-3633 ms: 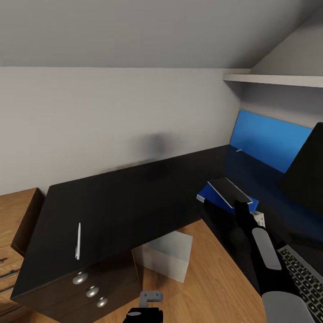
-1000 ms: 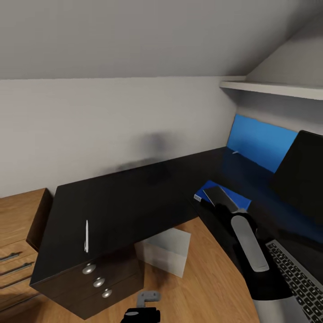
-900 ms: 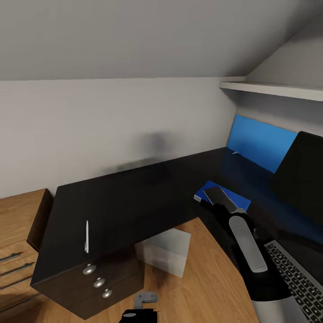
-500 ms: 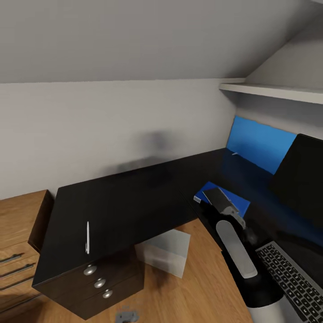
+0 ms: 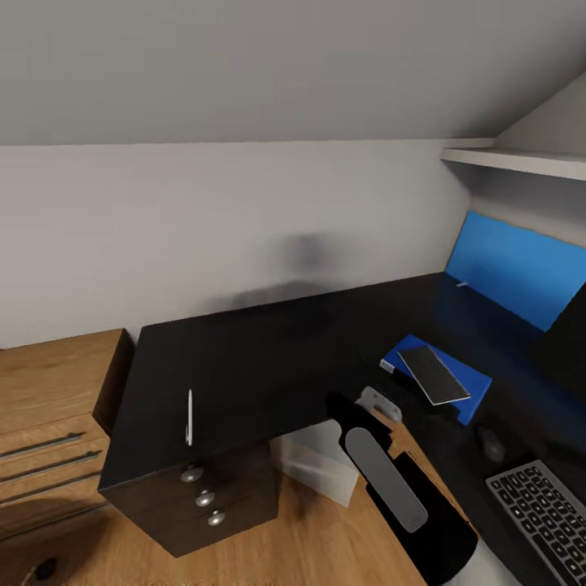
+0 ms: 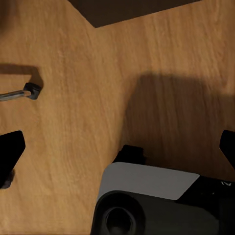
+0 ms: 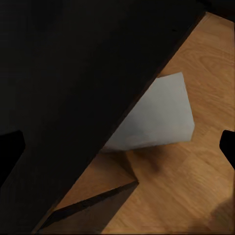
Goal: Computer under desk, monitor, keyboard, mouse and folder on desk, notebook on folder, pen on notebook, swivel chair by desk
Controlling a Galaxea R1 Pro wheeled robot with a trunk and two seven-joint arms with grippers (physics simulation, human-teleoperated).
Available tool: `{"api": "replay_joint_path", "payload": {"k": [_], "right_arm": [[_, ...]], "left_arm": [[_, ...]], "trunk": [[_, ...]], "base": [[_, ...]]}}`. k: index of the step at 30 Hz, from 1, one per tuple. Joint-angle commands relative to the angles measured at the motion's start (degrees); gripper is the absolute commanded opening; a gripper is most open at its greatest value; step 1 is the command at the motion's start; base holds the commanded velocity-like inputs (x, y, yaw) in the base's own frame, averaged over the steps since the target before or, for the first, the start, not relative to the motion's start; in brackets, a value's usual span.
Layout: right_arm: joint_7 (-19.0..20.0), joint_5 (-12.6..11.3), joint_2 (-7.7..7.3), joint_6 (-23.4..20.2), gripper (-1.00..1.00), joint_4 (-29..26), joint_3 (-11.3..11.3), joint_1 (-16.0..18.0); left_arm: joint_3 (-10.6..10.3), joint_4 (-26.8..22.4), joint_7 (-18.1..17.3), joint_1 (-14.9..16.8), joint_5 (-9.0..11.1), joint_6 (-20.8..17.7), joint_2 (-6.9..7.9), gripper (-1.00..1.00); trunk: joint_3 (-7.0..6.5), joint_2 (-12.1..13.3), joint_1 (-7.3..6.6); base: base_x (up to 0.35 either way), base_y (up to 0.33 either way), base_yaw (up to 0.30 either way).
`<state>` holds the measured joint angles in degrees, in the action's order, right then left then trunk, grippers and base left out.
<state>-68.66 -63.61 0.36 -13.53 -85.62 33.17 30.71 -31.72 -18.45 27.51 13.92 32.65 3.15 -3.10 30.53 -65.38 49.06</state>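
The desk [image 5: 244,358] has a glossy black top, and the white pen [image 5: 190,415] lies near its left front edge. On the right wing the grey notebook [image 5: 433,374] rests on the blue folder [image 5: 470,389]. The mouse [image 5: 491,442] and the keyboard [image 5: 541,509] sit nearer to me, and the monitor [image 5: 570,342] is cut by the right edge. The grey computer [image 5: 325,465] [image 7: 156,115] stands under the desk. My right gripper [image 5: 373,401] [image 7: 117,147] hovers open and empty over the desk's inner edge, left of the folder. Over the wooden floor, my left gripper [image 6: 117,152] is open and empty.
A dark cabinet with round knobs [image 5: 203,498] sits under the desk's left end, next to a wooden drawer chest [image 5: 49,431]. A blue back panel [image 5: 521,264] and a white shelf [image 5: 521,159] are at the right. A chrome leg with a black caster [image 6: 24,91] stands on the floor.
The camera has turned left, shifting the scene right. My right gripper has drawn back left from the notebook, which stays on the folder. The left gripper has left the head view's bottom edge.
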Motion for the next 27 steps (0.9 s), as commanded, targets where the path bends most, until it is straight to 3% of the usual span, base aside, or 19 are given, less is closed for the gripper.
{"api": "replay_joint_path", "payload": {"k": [1,7,8,13,15,27], "right_arm": [[-0.27,0.12,0.73,-0.66,1.0,1.08,0.56,0.05],[-0.17,3.85,2.89,-0.82,1.0,4.94,1.3,0.11],[-0.11,5.98,3.58,-0.84,1.0,6.13,1.42,0.12],[0.41,11.28,5.46,-0.87,1.0,8.72,1.56,0.14],[1.07,14.75,6.76,-0.88,1.0,10.4,1.66,0.14],[1.25,15.58,7.01,-0.89,1.0,10.48,3.04,0.14]], "left_arm": [[-0.45,0.18,0.27,0.06,0.63,0.85,0.02,1.0],[-0.38,0.65,0.31,0.06,0.61,1.56,0.03,1.0],[-0.36,0.89,0.33,0.06,0.6,1.67,0.04,1.0],[-0.3,1.17,0.35,0.06,0.58,1.85,0.09,1.0],[-0.28,1.29,0.35,0.06,0.58,1.93,0.11,1.0],[-0.27,1.31,0.36,0.06,0.58,1.95,0.35,1.0]], "trunk": [[0.1,-0.04,0.0],[0.36,-0.04,0.0],[0.4,-0.04,0.0],[0.62,-0.04,0.0],[0.71,-0.04,0.0],[1.25,-0.04,0.0]], "base": [[0.0,0.0,0.254],[0.0,0.0,0.255],[0.0,0.0,0.255],[0.0,0.0,0.255],[0.0,0.0,0.255],[0.0,0.0,0.255]]}}
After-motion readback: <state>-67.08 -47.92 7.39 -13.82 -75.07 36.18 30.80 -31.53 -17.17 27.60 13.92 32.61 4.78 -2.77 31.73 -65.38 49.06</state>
